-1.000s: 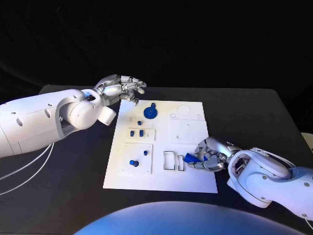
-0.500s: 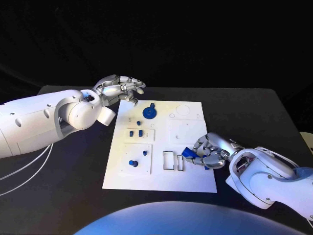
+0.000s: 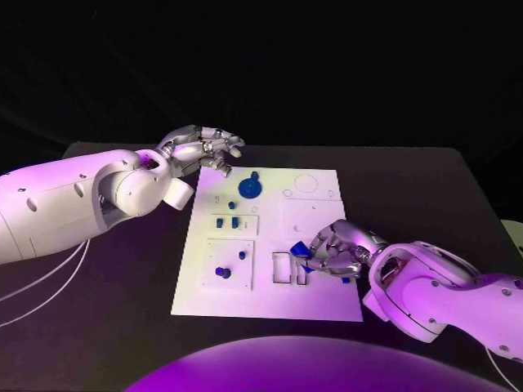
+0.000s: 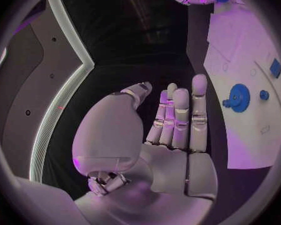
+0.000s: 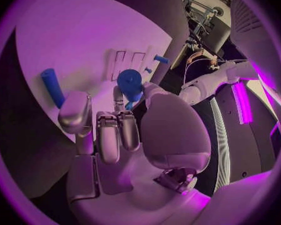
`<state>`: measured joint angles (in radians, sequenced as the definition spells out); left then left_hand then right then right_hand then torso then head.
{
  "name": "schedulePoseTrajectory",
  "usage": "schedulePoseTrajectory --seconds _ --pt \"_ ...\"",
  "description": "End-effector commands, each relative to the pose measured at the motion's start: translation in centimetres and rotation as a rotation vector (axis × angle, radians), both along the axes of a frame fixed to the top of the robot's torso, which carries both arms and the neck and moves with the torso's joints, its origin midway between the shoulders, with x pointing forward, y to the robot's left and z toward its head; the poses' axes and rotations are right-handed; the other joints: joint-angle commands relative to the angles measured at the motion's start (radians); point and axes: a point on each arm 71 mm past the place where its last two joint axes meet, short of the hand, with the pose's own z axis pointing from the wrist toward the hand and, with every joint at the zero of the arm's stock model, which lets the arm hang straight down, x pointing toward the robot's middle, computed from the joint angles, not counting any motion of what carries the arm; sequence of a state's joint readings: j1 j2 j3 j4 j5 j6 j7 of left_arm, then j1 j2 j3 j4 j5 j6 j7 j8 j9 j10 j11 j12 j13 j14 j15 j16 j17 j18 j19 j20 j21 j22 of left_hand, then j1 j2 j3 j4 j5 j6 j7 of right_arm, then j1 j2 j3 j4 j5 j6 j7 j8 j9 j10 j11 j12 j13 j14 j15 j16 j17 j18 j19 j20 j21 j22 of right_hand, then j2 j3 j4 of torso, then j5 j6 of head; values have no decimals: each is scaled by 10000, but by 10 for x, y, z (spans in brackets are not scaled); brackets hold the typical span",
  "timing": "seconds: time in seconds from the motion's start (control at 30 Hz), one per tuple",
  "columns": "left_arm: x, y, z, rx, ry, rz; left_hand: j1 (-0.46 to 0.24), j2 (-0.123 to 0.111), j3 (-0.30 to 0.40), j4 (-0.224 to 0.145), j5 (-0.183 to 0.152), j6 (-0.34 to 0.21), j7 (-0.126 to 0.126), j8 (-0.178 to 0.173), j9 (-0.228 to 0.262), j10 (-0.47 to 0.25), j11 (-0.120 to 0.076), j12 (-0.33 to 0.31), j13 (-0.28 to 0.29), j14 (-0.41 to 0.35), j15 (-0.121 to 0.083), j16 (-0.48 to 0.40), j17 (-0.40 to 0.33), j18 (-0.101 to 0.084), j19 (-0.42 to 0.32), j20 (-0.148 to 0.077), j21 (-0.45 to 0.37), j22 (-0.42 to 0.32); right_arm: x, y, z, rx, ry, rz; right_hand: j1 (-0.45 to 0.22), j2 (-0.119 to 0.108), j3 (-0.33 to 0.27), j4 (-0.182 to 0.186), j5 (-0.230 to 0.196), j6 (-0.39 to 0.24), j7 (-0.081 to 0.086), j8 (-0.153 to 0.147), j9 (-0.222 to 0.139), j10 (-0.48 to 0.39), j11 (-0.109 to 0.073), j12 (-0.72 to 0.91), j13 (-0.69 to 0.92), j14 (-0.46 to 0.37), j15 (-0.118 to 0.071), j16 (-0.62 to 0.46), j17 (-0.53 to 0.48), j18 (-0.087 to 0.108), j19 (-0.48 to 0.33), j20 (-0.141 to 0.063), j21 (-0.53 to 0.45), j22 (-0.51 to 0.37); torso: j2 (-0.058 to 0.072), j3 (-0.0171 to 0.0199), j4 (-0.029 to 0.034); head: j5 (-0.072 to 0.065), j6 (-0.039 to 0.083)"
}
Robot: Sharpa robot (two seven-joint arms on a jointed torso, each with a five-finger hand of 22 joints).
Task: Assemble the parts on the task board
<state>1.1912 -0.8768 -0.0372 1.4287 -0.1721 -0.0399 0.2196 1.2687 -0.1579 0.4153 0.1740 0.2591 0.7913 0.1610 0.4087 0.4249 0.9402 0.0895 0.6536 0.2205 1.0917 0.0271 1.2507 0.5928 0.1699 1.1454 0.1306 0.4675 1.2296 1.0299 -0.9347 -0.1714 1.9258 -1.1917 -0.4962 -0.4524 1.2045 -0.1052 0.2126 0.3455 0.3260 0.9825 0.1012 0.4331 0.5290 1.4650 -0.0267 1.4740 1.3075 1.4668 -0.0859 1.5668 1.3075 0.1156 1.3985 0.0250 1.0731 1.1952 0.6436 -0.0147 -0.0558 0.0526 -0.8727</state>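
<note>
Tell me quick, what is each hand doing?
Left hand: open, fingers straight, holding nothing, beside the white board.
Right hand: holding a small blue part over the board.

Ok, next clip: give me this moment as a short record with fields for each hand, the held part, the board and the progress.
left hand: holds nothing, fingers apart, above the board's far left corner
right hand: grips a blue part, over the board's near right area
held part: blue, round-topped
task board: white plate, mid-table; blue gear near its far edge
progress: held part not yet seated
</note>
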Motion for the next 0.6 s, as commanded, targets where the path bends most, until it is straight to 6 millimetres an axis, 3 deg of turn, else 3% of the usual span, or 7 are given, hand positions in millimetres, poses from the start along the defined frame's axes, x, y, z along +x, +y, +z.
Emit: schedulePoseTrajectory --seconds 0.03,0.23,0.43,0.6 --pt "-1 -4 1 -121 19 -219 88 24 21 64 -31 -65 -5 36 16 -35 24 -25 -12 -63 -10 -52 -10 92 -54 3 -42 -13 -3 6 -8 -164 787 180 -318 -149 600 -534 -5 774 -634 -34 142 418 -50 115 1630 1040 -37 40 2633 -86 -26 -44 -56 27 -2 -3 -7 -2 1" --pt "-1 -5 1 -121 30 -238 86 25 20 68 -30 -67 -4 36 16 -35 24 -24 -12 -67 -9 -55 -16 88 -47 3 -22 -7 -2 16 -12 -258 958 193 -771 -182 735 -532 -107 976 -685 6 151 537 -92 260 1817 1040 -71 40 2633 -92 -1 -69 -29 79 0 -3 -5 3 1" --pt "-1 -6 1 -119 47 -259 73 29 8 93 -25 -75 0 38 18 -38 28 -23 -13 -67 -7 -54 -12 91 -55 5 -35 -13 -2 21 -14 -329 1046 239 -803 -170 763 -535 -106 998 -694 12 153 566 -99 296 1860 1040 -76 40 2633 -91 1 -72 -31 81 7 6 14 45 1" --pt "-1 -5 1 -114 53 -254 73 29 8 93 -25 -75 0 38 18 -38 28 -23 -13 -67 -7 -54 -12 91 -55 5 -35 -13 -1 22 -14 -346 1075 221 -811 -174 767 -537 -109 1003 -696 13 153 572 -100 305 1870 1040 -77 40 2633 -92 3 -73 -29 83 -1 -7 -17 62 1"
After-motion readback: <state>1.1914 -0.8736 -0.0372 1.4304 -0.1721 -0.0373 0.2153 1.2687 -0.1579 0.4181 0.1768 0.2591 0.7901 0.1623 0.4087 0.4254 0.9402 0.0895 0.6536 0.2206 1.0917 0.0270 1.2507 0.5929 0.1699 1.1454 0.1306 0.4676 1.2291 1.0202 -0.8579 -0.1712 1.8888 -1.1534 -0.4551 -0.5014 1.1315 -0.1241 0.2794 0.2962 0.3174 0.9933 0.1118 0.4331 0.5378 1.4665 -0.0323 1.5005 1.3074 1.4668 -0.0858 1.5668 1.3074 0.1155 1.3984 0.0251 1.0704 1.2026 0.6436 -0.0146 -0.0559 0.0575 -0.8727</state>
